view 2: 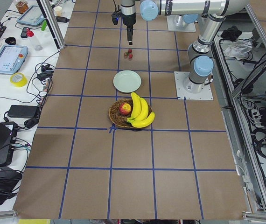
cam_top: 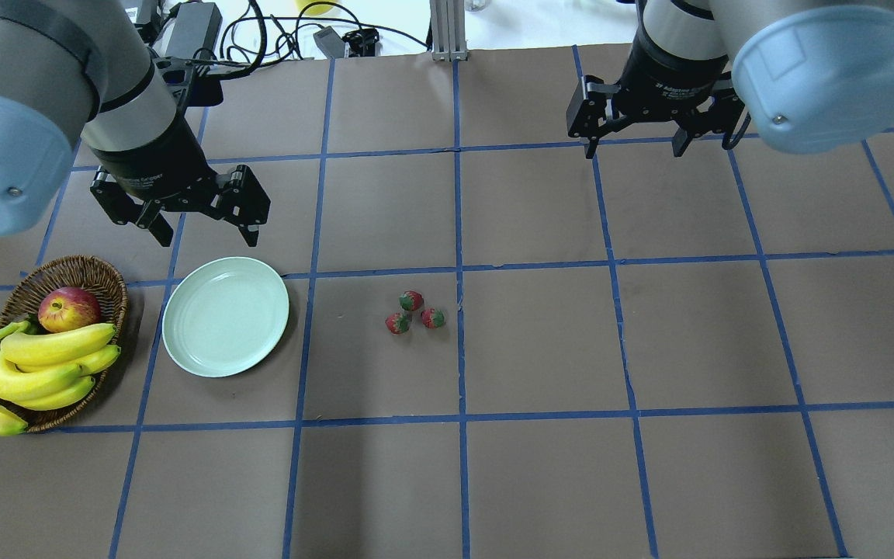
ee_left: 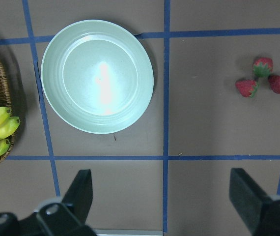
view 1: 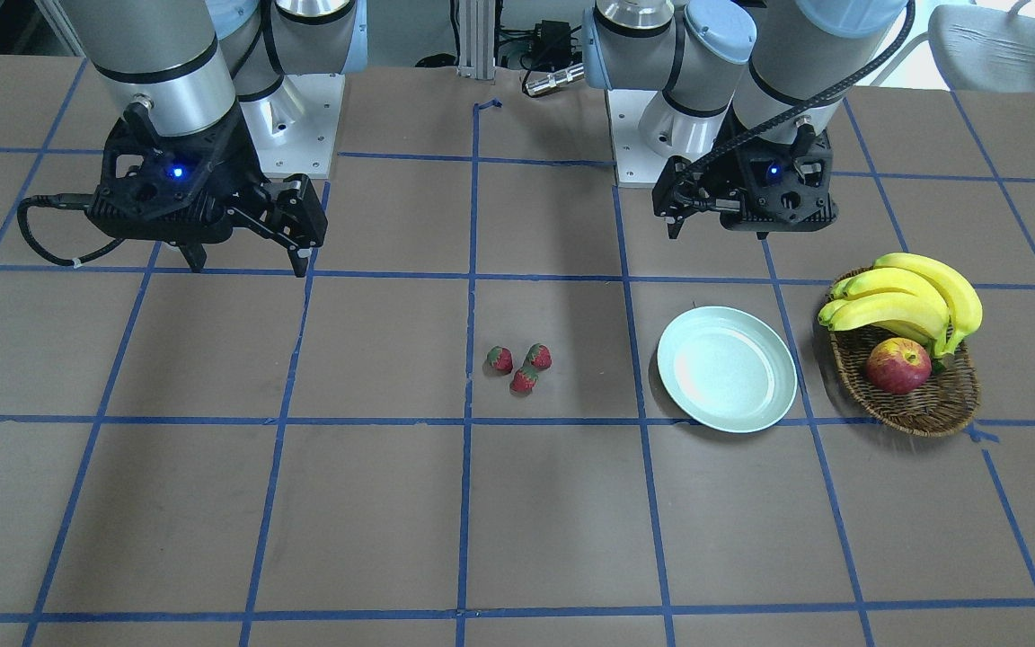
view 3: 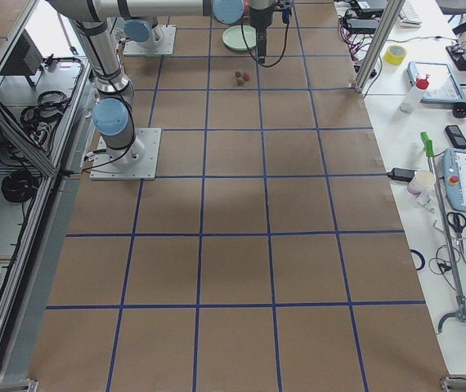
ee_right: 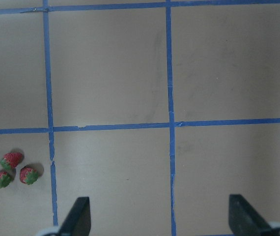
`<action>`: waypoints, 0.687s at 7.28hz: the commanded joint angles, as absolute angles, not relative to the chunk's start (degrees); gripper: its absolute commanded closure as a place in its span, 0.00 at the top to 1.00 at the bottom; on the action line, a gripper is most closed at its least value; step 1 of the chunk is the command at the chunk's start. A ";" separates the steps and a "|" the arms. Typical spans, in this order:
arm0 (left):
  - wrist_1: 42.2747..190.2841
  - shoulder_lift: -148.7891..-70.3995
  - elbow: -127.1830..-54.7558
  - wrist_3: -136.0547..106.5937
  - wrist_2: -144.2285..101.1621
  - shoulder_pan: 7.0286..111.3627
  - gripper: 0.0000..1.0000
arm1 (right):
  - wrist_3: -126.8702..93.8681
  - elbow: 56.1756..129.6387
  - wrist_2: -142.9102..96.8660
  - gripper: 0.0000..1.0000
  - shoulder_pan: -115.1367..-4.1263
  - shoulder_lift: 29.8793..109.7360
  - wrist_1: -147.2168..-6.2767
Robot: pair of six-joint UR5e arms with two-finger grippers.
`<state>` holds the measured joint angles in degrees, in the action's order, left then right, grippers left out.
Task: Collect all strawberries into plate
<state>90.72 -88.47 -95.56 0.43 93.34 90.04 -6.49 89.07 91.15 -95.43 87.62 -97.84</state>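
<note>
Three small red strawberries point(view 1: 522, 366) with green caps lie close together on the brown table near its middle; they also show in the overhead view point(cam_top: 413, 313), the left wrist view point(ee_left: 263, 79) and the right wrist view point(ee_right: 13, 170). The pale mint plate point(view 1: 726, 368) lies empty on the robot's left of them, also in the overhead view point(cam_top: 226, 316) and the left wrist view point(ee_left: 97, 76). My left gripper point(cam_top: 205, 229) hangs open and empty above the table just behind the plate. My right gripper point(cam_top: 633, 147) hangs open and empty, well off to the right of the strawberries.
A brown wicker basket point(cam_top: 90, 272) with a red-yellow apple point(cam_top: 68, 308) and a bunch of bananas point(cam_top: 36, 369) stands beside the plate on the robot's far left. Blue tape lines grid the table. Cables and a power brick point(cam_top: 195, 27) lie beyond the far edge.
</note>
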 commanded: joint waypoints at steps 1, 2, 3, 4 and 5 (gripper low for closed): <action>90.70 -88.51 -95.54 0.44 93.43 90.09 1.00 | -5.63 88.95 91.49 1.00 -94.93 88.15 -97.73; 90.70 -88.51 -95.45 0.44 93.43 90.09 1.00 | -5.54 88.95 91.76 1.00 -94.83 88.15 -97.91; 90.70 -88.59 -95.45 0.53 93.43 90.09 1.00 | -5.54 88.95 92.28 1.00 -94.83 88.15 -98.08; 90.70 -88.51 -95.45 0.44 93.43 90.09 1.00 | -5.54 88.77 92.29 1.00 -94.75 88.15 -98.17; 90.70 -88.59 -95.54 0.44 93.43 90.09 1.00 | -5.54 88.68 93.07 1.00 -94.75 88.15 -97.91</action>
